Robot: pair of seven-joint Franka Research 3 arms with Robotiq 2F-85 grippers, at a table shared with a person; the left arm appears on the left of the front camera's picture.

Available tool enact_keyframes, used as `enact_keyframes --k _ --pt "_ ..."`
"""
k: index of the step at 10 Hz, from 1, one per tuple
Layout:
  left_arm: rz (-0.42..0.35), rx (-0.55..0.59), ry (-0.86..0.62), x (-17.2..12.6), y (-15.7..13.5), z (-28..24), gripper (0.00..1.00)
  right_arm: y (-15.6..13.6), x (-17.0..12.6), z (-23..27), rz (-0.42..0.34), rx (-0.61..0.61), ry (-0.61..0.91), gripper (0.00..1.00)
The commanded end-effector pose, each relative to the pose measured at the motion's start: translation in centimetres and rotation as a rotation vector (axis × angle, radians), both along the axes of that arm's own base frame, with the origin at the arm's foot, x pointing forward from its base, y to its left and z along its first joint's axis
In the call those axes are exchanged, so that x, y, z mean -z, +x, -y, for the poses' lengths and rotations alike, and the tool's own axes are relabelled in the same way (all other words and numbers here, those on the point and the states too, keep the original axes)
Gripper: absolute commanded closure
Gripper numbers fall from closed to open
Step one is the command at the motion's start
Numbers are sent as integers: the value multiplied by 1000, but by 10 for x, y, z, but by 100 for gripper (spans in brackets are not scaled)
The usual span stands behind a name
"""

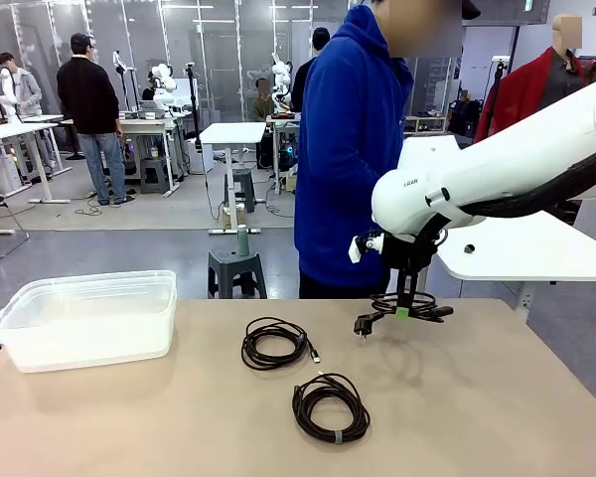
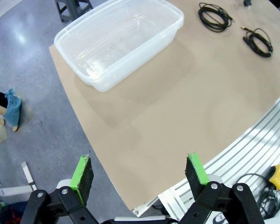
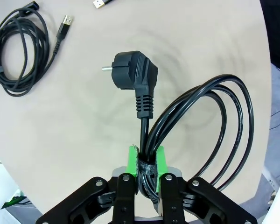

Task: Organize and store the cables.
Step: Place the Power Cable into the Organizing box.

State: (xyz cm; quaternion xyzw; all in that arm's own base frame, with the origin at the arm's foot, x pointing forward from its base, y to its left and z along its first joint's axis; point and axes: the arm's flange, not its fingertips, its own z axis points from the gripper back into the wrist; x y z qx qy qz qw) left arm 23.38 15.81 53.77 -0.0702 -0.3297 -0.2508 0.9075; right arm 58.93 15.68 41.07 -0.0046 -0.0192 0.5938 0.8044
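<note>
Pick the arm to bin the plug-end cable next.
Right, probably. The right gripper is shut on the power cable, so it only has to carry it to the clear bin. The left gripper is open and empty, closer to the bin but far from any cable.

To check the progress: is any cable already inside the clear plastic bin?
No, the clear bin shows only its bare bottom, and two coiled cables lie on the table outside it.
</note>
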Motion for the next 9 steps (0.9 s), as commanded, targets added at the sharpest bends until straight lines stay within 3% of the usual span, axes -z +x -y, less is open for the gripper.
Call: enact_keyframes --k 1,3,9 --pt "-6 -3 12 0 0 1 0 -10 -15 -8 16 21 -19 100" --pt "-6 -3 12 0 0 1 0 -26 -35 -21 6 -7 -14 100" --pt "-6 -3 12 0 0 1 0 -58 -57 -65 25 -95 -43 100"
